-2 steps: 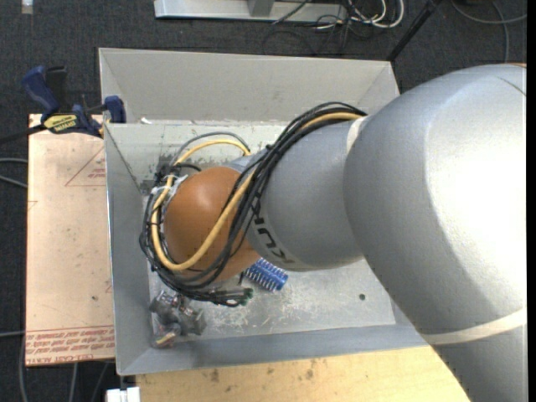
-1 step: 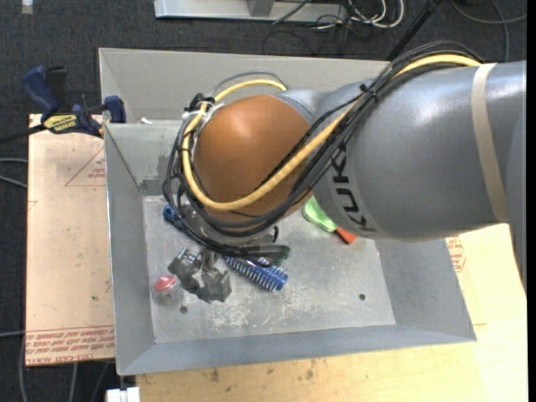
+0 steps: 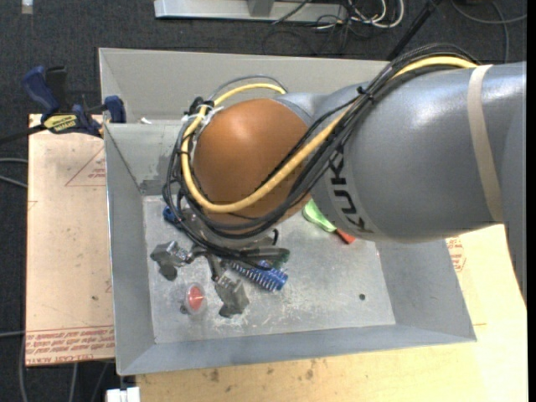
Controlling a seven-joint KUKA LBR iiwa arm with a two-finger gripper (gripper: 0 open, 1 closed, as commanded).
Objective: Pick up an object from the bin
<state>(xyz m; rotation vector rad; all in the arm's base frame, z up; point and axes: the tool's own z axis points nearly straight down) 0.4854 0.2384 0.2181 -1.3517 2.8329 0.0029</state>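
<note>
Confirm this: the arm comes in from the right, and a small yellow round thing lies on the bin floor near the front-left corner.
Wrong colour: the small round thing is red, not yellow. The camera view shows it on the bin floor near the front-left corner; the arm does come in from the right.

We see the scene lit evenly and fairly brightly from above; the orange cover (image 3: 247,153) carries a soft, broad highlight across its top and darkens toward its underside; the grey arm (image 3: 427,157) shows a pale sheen along its upper flank; beneath both, a soft-edged shadow falls on the floor of the bin (image 3: 335,291); the bin's far wall is palest, without harsh glare; the small red thing (image 3: 194,299) casts only a short, faint shadow.
</note>
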